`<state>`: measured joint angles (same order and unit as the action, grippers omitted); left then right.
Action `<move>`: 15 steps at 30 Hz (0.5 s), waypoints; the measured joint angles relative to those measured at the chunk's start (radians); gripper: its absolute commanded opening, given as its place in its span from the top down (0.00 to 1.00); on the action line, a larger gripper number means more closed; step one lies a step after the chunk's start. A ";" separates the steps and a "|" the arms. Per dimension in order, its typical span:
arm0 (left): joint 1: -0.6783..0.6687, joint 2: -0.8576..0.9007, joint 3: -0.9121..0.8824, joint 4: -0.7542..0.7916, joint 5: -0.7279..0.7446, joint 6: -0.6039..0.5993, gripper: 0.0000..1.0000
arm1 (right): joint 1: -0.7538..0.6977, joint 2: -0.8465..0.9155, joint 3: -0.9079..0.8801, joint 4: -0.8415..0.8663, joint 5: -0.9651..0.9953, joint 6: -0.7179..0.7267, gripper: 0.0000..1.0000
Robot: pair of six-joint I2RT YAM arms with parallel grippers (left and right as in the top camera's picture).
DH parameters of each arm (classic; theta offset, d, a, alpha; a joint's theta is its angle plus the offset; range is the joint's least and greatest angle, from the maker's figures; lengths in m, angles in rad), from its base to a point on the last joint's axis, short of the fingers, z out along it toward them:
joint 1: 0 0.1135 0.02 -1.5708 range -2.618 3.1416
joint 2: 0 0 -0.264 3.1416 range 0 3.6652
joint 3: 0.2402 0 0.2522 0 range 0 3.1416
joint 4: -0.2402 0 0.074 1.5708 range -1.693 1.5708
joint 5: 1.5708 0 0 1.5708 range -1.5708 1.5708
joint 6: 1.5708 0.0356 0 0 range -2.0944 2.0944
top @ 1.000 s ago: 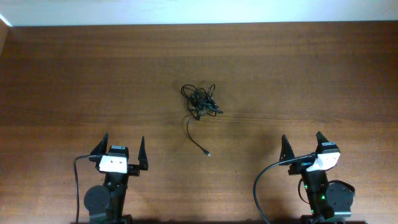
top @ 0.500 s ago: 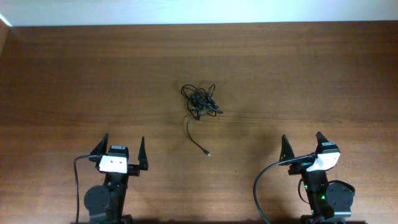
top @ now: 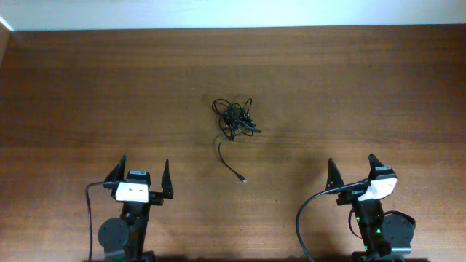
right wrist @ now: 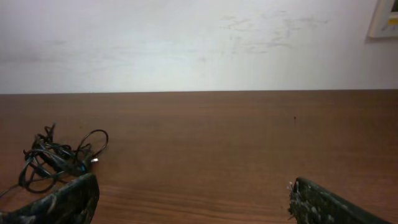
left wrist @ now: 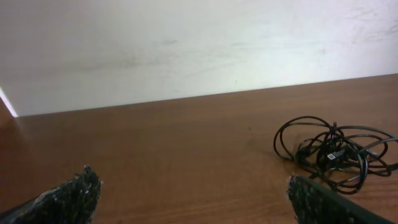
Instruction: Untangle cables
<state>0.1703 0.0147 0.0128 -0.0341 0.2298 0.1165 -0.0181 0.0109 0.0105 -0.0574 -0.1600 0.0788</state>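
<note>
**Query:** How are the fingers set?

**Reply:** The fingers [left wrist: 74,196] of the left gripper [top: 143,167] are spread wide, and nothing is held between them. The same is recorded for the right gripper [top: 352,162]: fingers parted, nothing grasped. Both grippers are kept well apart from the cables [top: 234,120].

**Query:** Where are the cables located?

**Reply:** The cables are found knotted into one small heap on the table [top: 378,87]. The left gripper is positioned on the arm-base side of the cables and to their left. The right gripper is positioned on the same side, to their right and farther off.

**Query:** What is supplied by one view only?

**Reply:** A loose strand [top: 224,154] is led out of the cables toward the arm bases and is ended in a small plug [top: 244,180]. This is shown by the overhead view alone. In the left wrist view the cables are seen at the right edge, and in the right wrist view at the left edge, with single loops resolved. The wall [left wrist: 186,56] beyond the cables is shown broadly by the wrist views. A framed corner [right wrist: 387,18] on it is shown by the right wrist view only.
</note>
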 measured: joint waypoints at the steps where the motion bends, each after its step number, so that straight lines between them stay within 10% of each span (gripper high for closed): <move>1: 0.000 0.000 0.000 0.006 0.000 0.000 0.01 | 0.000 0.000 0.000 0.003 -0.007 0.000 0.01; 15: 0.000 0.090 0.092 0.015 -0.003 0.003 0.01 | 0.000 0.001 0.126 -0.084 -0.030 0.000 0.01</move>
<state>0.1703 0.1043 0.1051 -0.0189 0.2272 0.1200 -0.0181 0.0120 0.1364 -0.1417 -0.1898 0.0788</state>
